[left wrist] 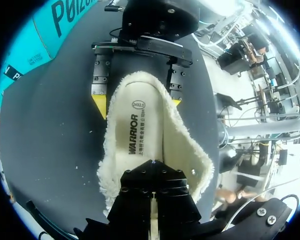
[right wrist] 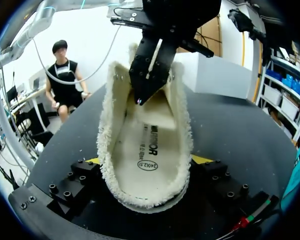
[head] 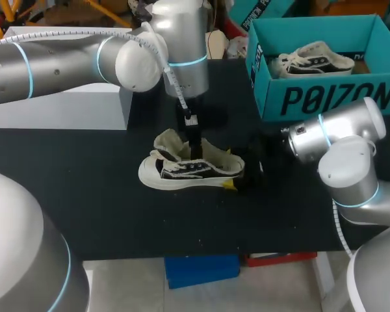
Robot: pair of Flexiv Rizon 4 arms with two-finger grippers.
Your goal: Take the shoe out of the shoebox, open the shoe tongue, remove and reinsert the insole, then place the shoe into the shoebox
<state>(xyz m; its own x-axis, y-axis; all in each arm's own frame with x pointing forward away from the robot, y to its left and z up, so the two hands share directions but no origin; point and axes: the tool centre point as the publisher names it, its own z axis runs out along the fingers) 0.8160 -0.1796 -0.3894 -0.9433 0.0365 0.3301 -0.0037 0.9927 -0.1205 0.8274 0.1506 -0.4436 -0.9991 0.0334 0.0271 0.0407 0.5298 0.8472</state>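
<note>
Head view: a black and white shoe [head: 192, 170] is seen in the middle of the black table [head: 84, 195], out of the blue shoebox [head: 325, 97]. The shoebox is set at the far right of the table, well apart from the shoe, and a second shoe [head: 312, 60] is kept inside it. A white box [head: 58, 107] is placed at the far left. The left gripper [head: 195, 153] is pointed straight down into the open top of the shoe. The fluffy tongue [head: 169, 142] is folded up and back, just beside that gripper. In the left wrist view the pale insole [left wrist: 140, 135] is seen lying flat inside the shoe, with fluffy lining [left wrist: 107, 165] all round it. The left gripper's jaws are pressed together, and their tip is set on the insole near the front of the shoe. It cannot be told if a thin edge is caught between them. The right gripper [right wrist: 146, 161] is held low at the heel end of the shoe. Its jaws are spread wide, with one yellow tip on each side of the heel. Both tips are pressed against the shoe, so the heel is pinched between them. The shoe is kept on the table between the two grippers.
</note>
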